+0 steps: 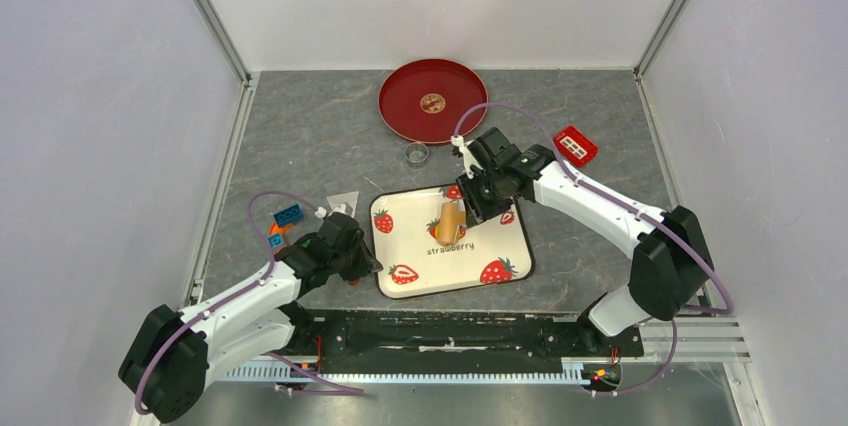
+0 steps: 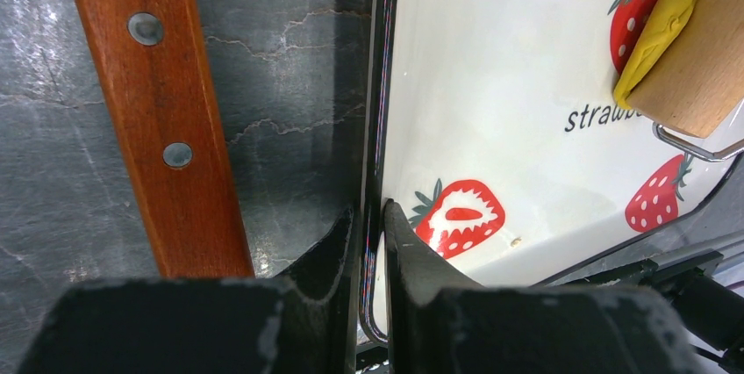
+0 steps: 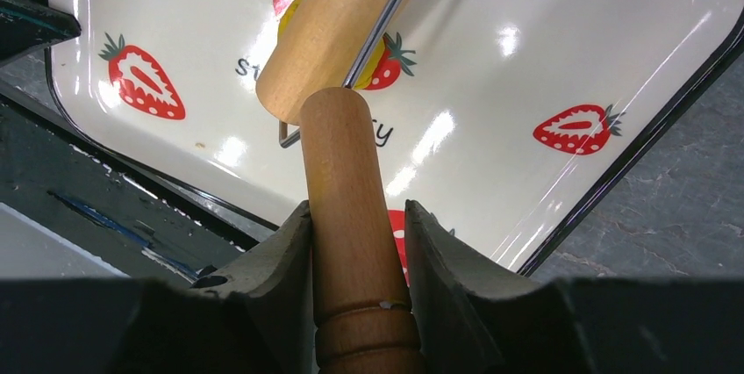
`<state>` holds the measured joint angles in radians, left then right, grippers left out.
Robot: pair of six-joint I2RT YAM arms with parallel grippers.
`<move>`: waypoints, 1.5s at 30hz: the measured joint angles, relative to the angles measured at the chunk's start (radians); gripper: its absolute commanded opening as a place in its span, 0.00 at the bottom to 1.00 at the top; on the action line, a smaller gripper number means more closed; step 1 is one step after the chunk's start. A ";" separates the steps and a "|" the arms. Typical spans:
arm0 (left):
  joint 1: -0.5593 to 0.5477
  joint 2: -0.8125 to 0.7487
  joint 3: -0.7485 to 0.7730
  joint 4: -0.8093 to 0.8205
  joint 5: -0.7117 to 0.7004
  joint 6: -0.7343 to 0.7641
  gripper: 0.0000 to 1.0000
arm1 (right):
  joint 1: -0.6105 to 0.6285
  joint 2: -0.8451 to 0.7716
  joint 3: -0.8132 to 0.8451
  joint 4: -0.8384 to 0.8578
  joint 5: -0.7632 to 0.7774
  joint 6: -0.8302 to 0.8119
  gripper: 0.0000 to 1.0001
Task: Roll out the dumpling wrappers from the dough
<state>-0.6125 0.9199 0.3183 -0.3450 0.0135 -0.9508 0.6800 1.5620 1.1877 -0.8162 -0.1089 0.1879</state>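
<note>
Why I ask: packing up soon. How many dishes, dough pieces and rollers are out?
Dishes: 2 (strawberry tray, red plate)
Dough pieces: 1 (dough lump)
Rollers: 1 (wooden roller)
Total: 4

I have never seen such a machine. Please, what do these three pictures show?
Two robot arms work at a table. One picture looks down from above; the other two come from cameras on each wrist. The left fingers pinch the rim of a strawberry tray. The right fingers grip the handle of a wooden roller, which rests on yellow dough on the tray. Behind, a red plate is empty.
</note>
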 measured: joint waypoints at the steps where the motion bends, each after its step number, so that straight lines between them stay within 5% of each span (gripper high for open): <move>1: 0.000 0.000 0.000 0.000 0.000 0.000 0.02 | -0.004 -0.006 -0.008 0.005 -0.003 0.003 0.00; 33: 0.003 -0.001 0.000 0.000 0.004 0.000 0.02 | -0.069 -0.103 -0.148 -0.050 -0.018 0.014 0.00; 45: 0.003 -0.002 -0.001 0.000 0.005 0.000 0.02 | -0.119 -0.065 -0.003 -0.201 0.134 -0.061 0.00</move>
<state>-0.6098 0.9180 0.3176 -0.3450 0.0181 -0.9508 0.5613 1.4971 1.1847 -1.0172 0.0250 0.1265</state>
